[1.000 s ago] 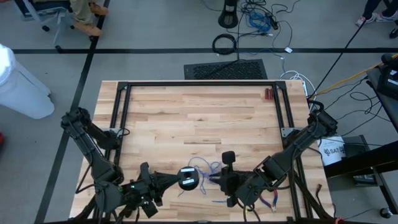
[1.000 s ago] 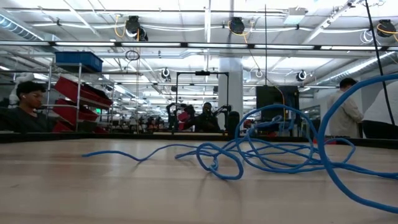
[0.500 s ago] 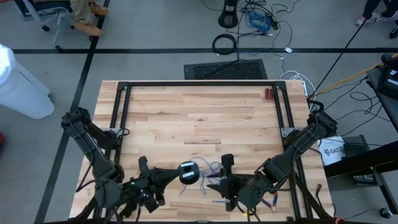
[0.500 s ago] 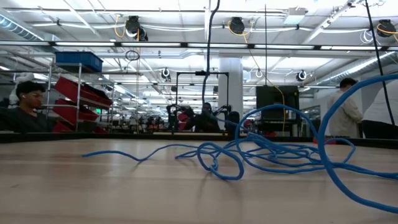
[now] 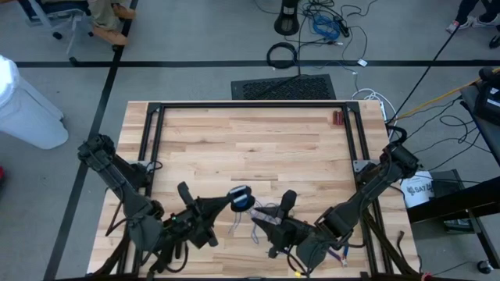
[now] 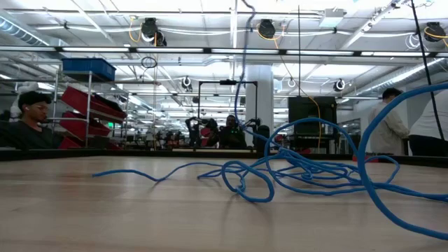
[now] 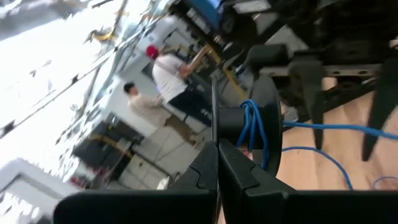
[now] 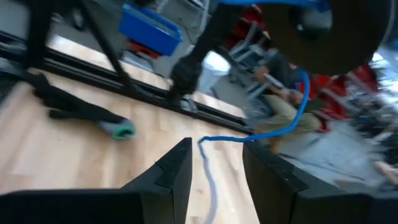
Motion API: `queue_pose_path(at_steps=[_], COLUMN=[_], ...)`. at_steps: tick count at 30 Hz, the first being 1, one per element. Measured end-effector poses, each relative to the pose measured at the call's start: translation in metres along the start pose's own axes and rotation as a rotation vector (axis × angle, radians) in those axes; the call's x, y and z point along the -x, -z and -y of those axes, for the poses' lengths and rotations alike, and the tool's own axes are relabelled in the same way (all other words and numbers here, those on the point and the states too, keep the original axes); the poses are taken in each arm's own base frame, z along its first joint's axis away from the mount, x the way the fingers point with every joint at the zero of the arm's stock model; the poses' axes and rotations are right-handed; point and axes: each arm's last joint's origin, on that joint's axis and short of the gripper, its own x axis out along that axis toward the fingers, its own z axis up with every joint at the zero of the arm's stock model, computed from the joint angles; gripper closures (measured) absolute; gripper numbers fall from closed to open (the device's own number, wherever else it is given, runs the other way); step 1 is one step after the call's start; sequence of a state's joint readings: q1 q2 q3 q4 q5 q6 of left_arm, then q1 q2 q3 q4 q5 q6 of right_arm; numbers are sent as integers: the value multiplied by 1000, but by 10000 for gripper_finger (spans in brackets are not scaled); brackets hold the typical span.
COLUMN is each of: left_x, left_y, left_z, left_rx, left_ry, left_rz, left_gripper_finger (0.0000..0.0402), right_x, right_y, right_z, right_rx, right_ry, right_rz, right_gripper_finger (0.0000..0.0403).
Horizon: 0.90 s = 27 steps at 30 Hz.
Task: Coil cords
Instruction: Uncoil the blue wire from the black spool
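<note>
The wooden table [image 5: 250, 148] has loose blue cord [image 6: 308, 171] lying near its front edge. The left gripper [image 5: 232, 201] pinches a small spool [image 5: 241, 198] tight, with cord wound on it, above the table. The right gripper [image 5: 269, 221] is just beside it, fingers apart, holding nothing.

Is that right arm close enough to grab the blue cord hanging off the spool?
Probably yes. The right gripper sits beside the spool that the left gripper holds, fingers apart, with the blue cord dangling just ahead of them and nothing between.
</note>
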State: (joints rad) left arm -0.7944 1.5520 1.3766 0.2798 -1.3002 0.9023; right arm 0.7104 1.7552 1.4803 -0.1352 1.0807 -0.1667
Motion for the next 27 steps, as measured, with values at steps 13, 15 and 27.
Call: queue_pose_path(at_steps=[13,15,27], left_x=[-3,-3,-3], left_y=[1,1,-1], left_z=[-1,-1,1], left_rx=[31,32,32], left_ry=[-23,-16,54], left_rz=[-28,-19,67], left_gripper_finger=[400,400,400], right_x=[4,4,-11], right_y=[-4,-4,-1], right_z=[1,1,9], right_rx=[-26,-36,-136], right_ry=[92,93,128], right_rz=[9,11,-6], right_gripper_finger=[275,275,275])
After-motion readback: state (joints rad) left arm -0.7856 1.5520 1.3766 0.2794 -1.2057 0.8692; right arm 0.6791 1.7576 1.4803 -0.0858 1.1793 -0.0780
